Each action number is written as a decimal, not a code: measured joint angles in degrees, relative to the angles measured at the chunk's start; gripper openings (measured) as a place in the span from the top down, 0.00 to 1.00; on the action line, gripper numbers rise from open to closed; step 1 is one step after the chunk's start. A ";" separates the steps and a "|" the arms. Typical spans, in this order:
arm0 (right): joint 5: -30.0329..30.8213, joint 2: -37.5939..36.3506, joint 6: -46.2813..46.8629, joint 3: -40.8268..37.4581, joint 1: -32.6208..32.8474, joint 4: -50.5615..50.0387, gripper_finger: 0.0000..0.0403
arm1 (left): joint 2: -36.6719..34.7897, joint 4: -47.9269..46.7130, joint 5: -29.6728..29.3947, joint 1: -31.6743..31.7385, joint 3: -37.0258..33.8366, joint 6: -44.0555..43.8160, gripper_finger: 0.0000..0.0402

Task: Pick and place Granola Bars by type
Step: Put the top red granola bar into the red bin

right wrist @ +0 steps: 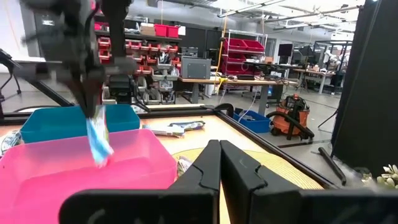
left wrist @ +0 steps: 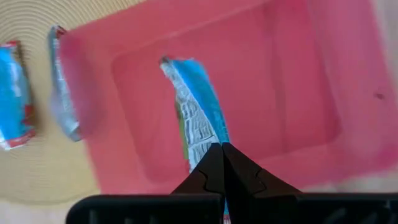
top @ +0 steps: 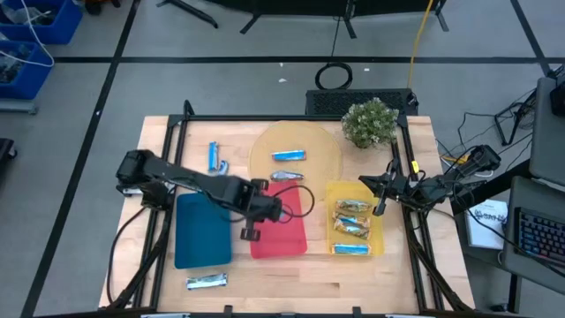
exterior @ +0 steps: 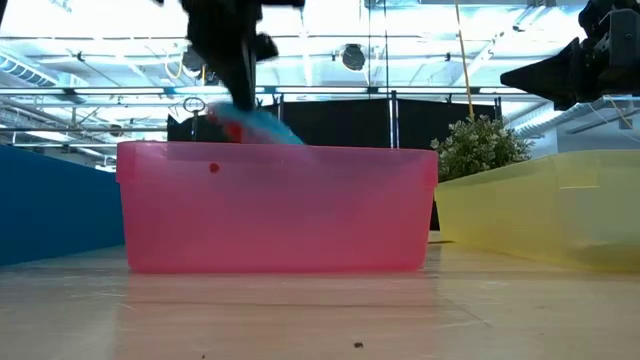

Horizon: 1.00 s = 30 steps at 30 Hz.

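My left gripper (top: 265,209) hovers over the red tray (top: 284,240), shut on a bright blue granola bar (left wrist: 196,106). On the tan disc (top: 318,146) lie a bright blue bar (top: 289,155) and a silver-blue bar (top: 285,176). Another blue bar (top: 213,156) and a silver one (top: 223,166) rest on the table by the far left. A silver-blue bar (top: 207,281) lies near the near edge. The yellow tray (top: 378,231) holds three brown-gold bars (top: 353,208) and a blue one (top: 350,249). My right gripper (top: 380,205) waits shut above the yellow tray. My left gripper pinches the bright blue bar by one end (left wrist: 202,146) between its two fingers, coming from above and pointing down. The bar hangs slanting below the fingers, lifted clear over the red tray's hollow (left wrist: 298,93), its free end (left wrist: 171,65) lowest.
The blue tray (top: 203,231) sits left of the red one, with the yellow tray to the right. A potted plant (top: 369,122) stands at the table's far right corner. A dark frame (top: 177,132) runs round the table's edges.
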 joint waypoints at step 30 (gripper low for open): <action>0.00 -0.02 0.75 -0.02 0.01 0.46 1.00 | -15.62 52.53 11.62 12.53 -40.59 -3.61 0.84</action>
